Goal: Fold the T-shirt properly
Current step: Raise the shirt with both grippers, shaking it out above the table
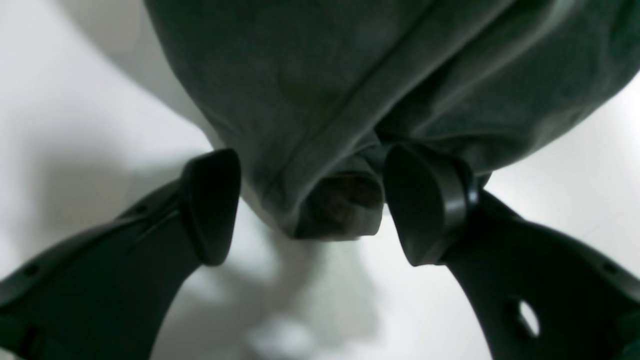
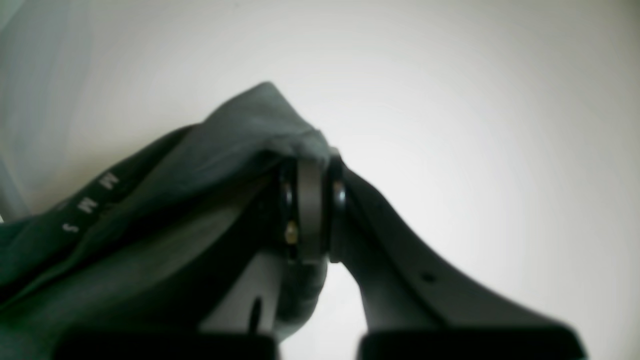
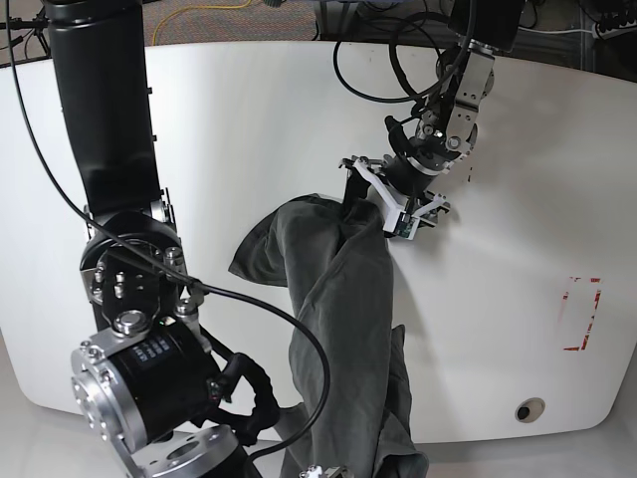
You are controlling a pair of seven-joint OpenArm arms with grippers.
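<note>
The dark grey T-shirt (image 3: 338,299) stretches in a long rumpled band from mid-table down past the front edge. At its far end, my left gripper (image 3: 375,204) stands open. In the left wrist view a hemmed corner of the T-shirt (image 1: 320,100) hangs between the spread fingers (image 1: 212,205) of the left gripper (image 1: 317,207), touching the right-hand one. My right gripper (image 2: 310,210) is shut on a fold of the T-shirt (image 2: 165,200), which drapes to the left and shows small pale letters. In the base view that gripper is mostly below the frame.
The white table (image 3: 498,299) has a red rectangle mark (image 3: 580,314) at the right and a round hole (image 3: 525,410) near its front edge. The right arm's bulky joints (image 3: 139,378) fill the lower left. Cables (image 3: 378,70) trail across the back.
</note>
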